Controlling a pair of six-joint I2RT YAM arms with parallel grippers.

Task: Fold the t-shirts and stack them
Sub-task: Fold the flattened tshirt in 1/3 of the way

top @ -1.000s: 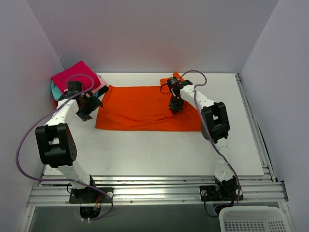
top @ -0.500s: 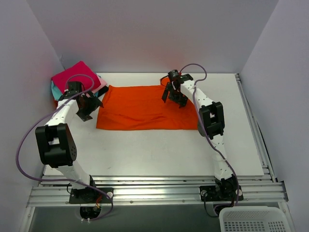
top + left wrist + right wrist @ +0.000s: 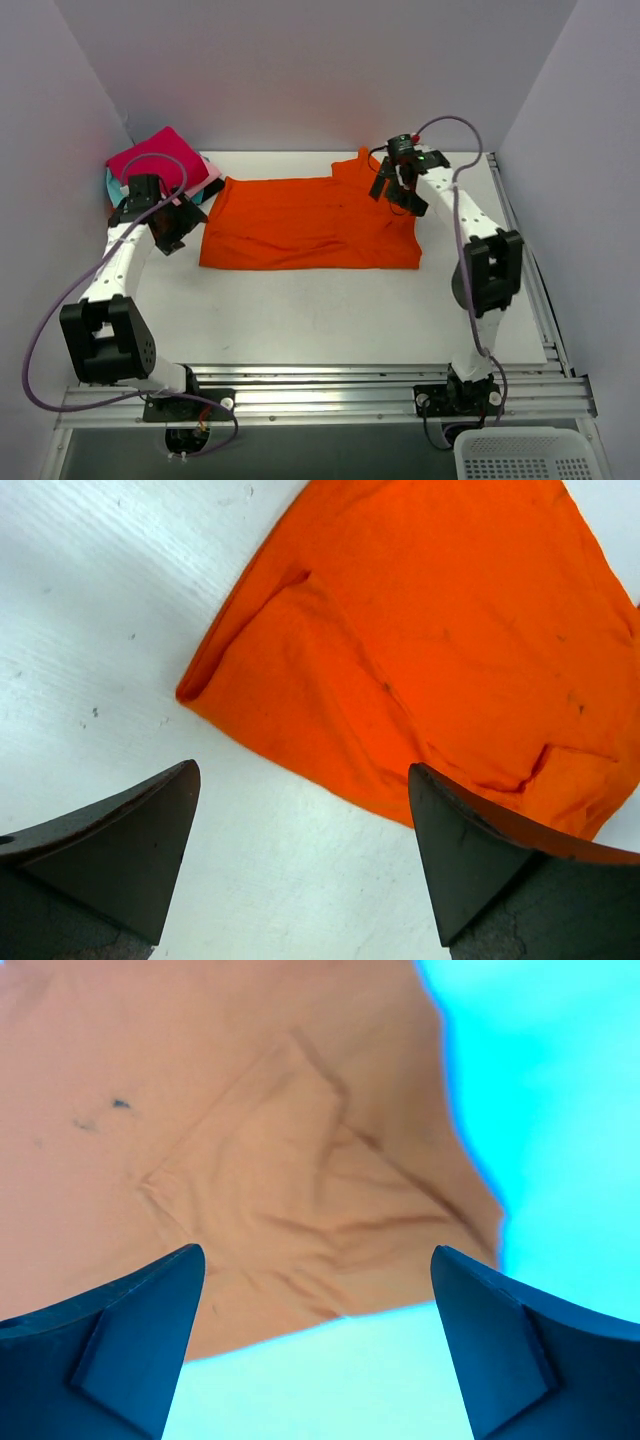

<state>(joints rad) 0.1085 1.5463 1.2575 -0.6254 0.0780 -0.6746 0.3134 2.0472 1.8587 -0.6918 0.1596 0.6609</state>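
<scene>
Top external first, since lurker asked: "why's the orange shirt just lying mid-surface with nobody holding it?"

Me: because both my jaws are wide open with nothing in them. Right jaws hang over the shirt's far-right corner. Left jaws sit off its left end, right by the stack. The shirt's spread as a long flat band across the surface, so I'd guess it's partway folded, not finished.

Lurker: "why one arm at each end though?"

Me: my read is a band that long wants a pinch at an end to fold it over, and cloth flops if you grab the middle. Right wrist shows creased cloth and a corner below my tips, nothing pinched. Left wrist shows a left corner just ahead of the tips. Stack's parked in the far-left corner, I reckon so it's out of the way till this one's small enough to go on top.
</scene>
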